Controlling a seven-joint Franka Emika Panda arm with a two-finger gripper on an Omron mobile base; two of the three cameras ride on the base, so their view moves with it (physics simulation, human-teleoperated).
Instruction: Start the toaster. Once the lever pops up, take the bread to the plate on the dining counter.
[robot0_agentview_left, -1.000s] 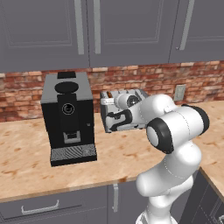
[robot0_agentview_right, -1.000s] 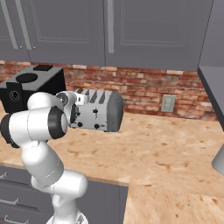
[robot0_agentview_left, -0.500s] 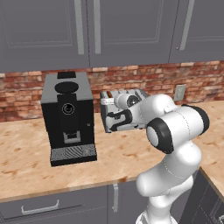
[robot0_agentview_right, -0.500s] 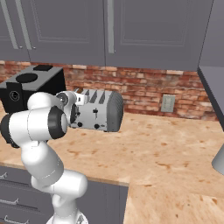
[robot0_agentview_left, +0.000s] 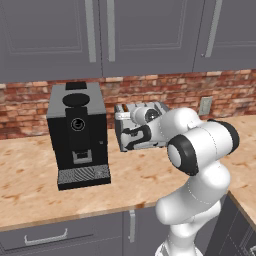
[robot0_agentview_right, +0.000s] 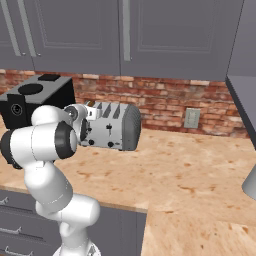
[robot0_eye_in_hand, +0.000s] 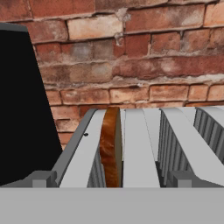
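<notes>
Nearest to me is the front edge of the wooden counter (robot0_agentview_right: 200, 175) with grey cabinets (robot0_agentview_left: 75, 232) below it, and my white arm rises from there and bends forward toward the toaster (robot0_agentview_right: 117, 126). From the left base view the arm's elbow and wrist cover most of the toaster's right side, so I only make out its front left corner (robot0_agentview_left: 124, 131) and part of its top. The gripper (robot0_agentview_right: 86, 129) sits at the toaster's front face, partly hidden by the wrist; I read its jaws as spread wide with nothing between them.

In the hand view I look along the top of the toaster (robot0_eye_in_hand: 140, 144), and the bread (robot0_eye_in_hand: 110, 146) stands on edge in the leftmost slot, brown crust up, poking a little above the rim. The slots to its right look bare.

Just left of the toaster stands the black coffee machine (robot0_agentview_left: 77, 132), close beside it but apart, and it fills the left edge of the hand view (robot0_eye_in_hand: 22, 100).

Behind both runs the red brick wall (robot0_agentview_right: 165, 97) with a grey outlet (robot0_agentview_right: 191, 118) to the right, and dark upper cabinets (robot0_agentview_left: 140, 35) hang above.
</notes>
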